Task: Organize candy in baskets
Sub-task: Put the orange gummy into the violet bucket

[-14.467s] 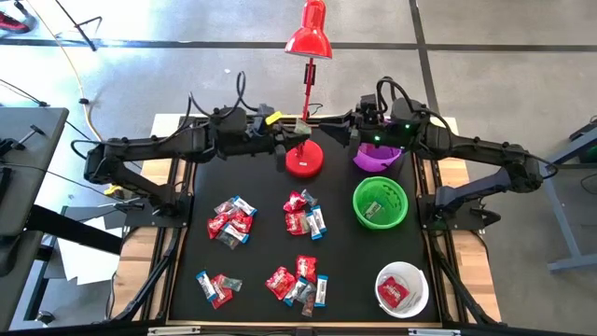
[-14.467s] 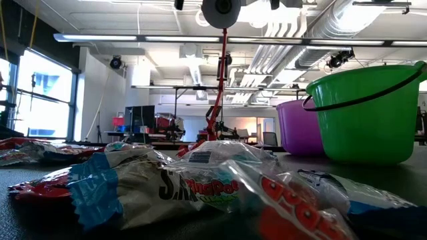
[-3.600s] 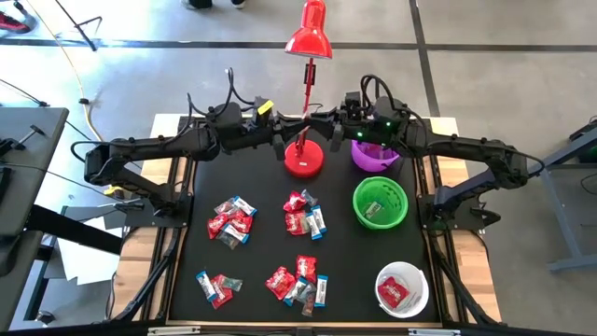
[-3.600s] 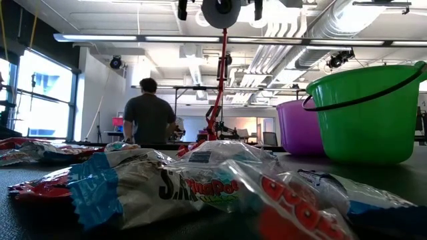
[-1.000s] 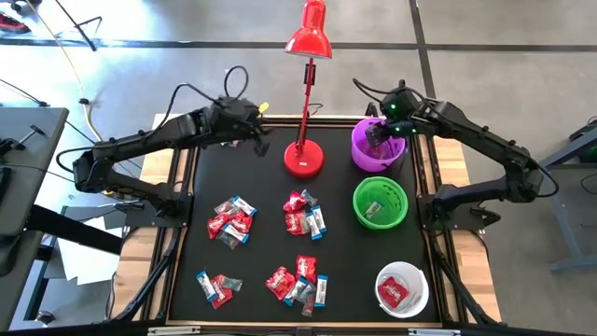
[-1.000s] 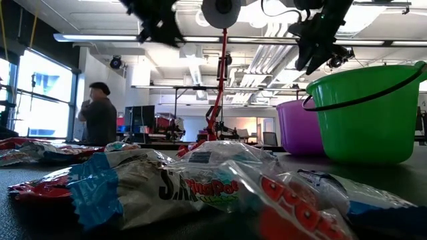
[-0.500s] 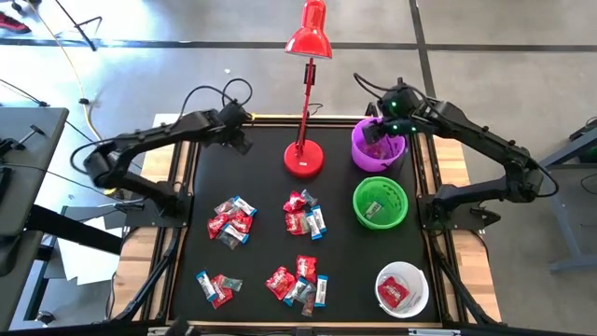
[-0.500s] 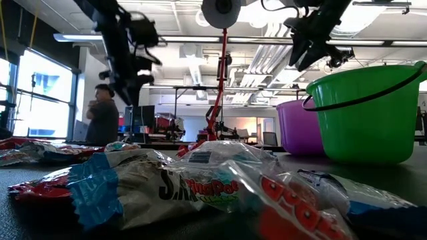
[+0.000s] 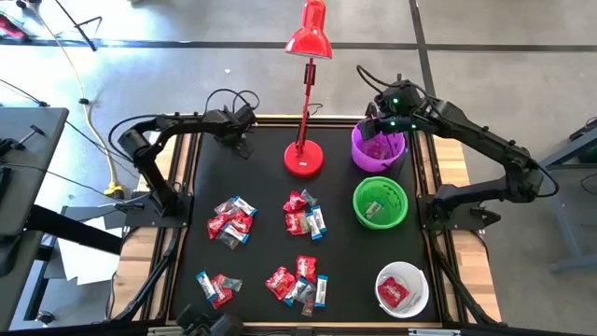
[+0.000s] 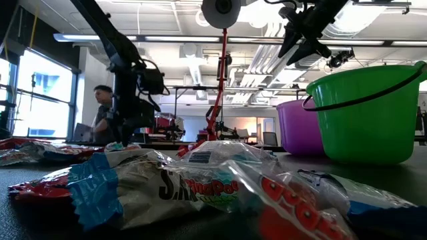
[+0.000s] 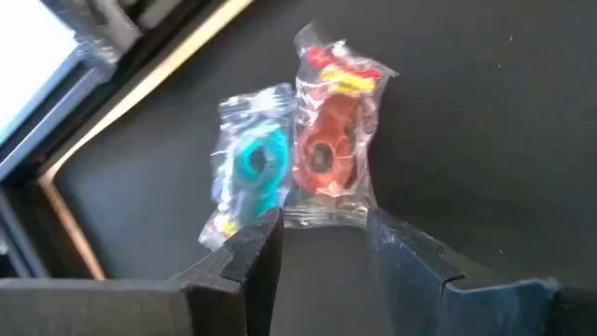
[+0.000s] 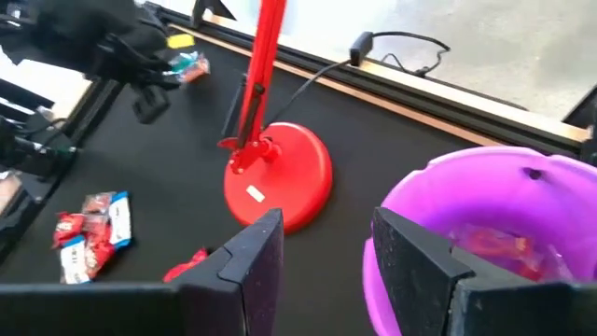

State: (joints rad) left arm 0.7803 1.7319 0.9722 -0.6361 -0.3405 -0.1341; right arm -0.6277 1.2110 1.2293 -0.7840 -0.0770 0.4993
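My left gripper [image 9: 241,142] [image 11: 322,229] is open, low over the far left of the black mat and pointing steeply down. Two clear packets, one with a blue sweet and one with a red, lie just past its fingertips, their near edges between them. My right gripper [image 9: 378,131] [image 12: 326,233] hangs open above the purple basket [image 9: 357,154] [image 12: 485,163], which holds red candy [image 12: 494,245]. The green basket [image 9: 357,201] and the white basket [image 9: 382,280] stand along the right side. Candy lies in heaps [image 9: 230,220] [image 9: 304,215] [image 9: 297,282] [image 9: 215,287] on the mat. My left gripper's fingers [image 11: 261,233] stand at the packets' near edges [image 11: 322,217], coming from above at a slant. I cannot tell whether they touch them. The packets look flat on the mat.
A red desk lamp stands on its round base [image 9: 304,161] at the far middle, its stem rising between the two arms. In the low view, candy wrappers [image 10: 200,187] fill the foreground. A person [image 10: 103,120] is in the room behind the table.
My left gripper has come down from high beside the lamp to the mat's far left part, moving toward the table's left edge and tipping to point steeply down. My right gripper has moved right, from beside the lamp to over the purple basket.
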